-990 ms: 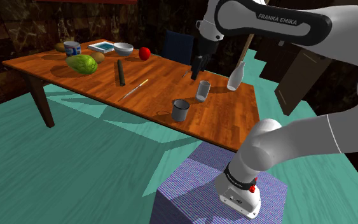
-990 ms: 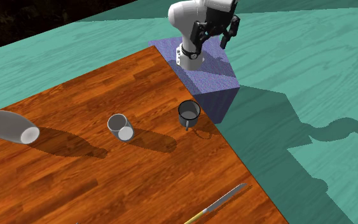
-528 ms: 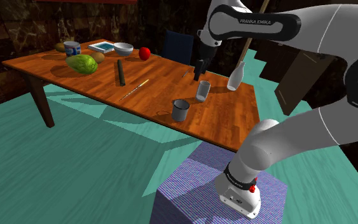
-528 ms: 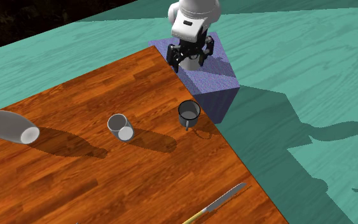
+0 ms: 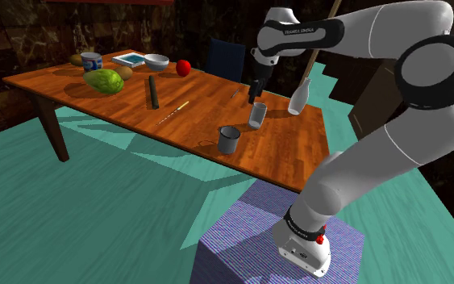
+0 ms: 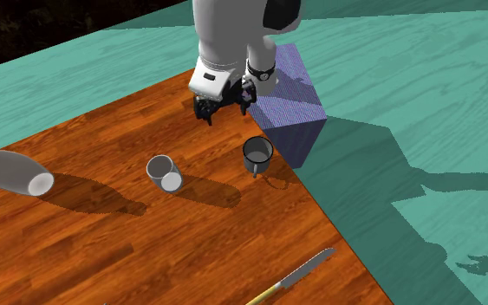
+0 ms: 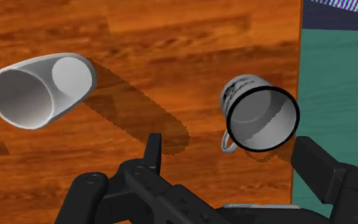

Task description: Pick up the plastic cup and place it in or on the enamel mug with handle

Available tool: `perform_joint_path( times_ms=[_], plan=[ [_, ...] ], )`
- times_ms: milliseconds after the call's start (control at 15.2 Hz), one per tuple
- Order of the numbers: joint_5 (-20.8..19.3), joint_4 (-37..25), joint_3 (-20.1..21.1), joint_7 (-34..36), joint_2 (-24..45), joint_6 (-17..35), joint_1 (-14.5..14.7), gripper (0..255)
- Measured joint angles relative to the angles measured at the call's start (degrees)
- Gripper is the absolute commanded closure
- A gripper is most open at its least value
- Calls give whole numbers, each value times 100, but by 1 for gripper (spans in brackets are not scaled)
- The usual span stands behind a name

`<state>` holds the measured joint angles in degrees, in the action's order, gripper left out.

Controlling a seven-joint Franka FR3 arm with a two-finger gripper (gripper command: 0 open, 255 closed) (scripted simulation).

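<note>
Nothing done yet: we hold our gripper (image 6: 224, 107) spread, empty, at the second exterior view's upper centre. The cup (image 6: 164, 171) stands untouched centre-left, mug (image 6: 257, 154) to its right. Grasp and placing remain.

Shoulder cam: beside/behind stand (image 5: 241, 242), high up, faces down over whole tabletop (image 5: 197, 121), fairly far off.
2nd ext cam: opposite side, above tabletop, faces back twd stand; nearer, takes in one corner.
Wrist cam: looks steeply down along fingers (image 7: 151, 153), closest.
All 3 share cup (image 6: 162, 171), mug (image 6: 257, 154), tabletop edge by stand.
</note>
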<state>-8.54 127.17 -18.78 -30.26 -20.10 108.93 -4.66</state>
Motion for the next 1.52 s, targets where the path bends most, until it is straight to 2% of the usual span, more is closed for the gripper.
perform_joint_path(
  times_ms=[528,990,1188,1518],
  plan=[
    [513,-1005,-771,-1201,1701,353,-216,0],
    [1230,-2100,-1045,-2170,3246,365,-659,0],
    [1363,-2211,-1035,-2299,3519,465,-748,0],
    [1441,-1976,-1014,-2362,3648,808,-777,0]
  ],
)
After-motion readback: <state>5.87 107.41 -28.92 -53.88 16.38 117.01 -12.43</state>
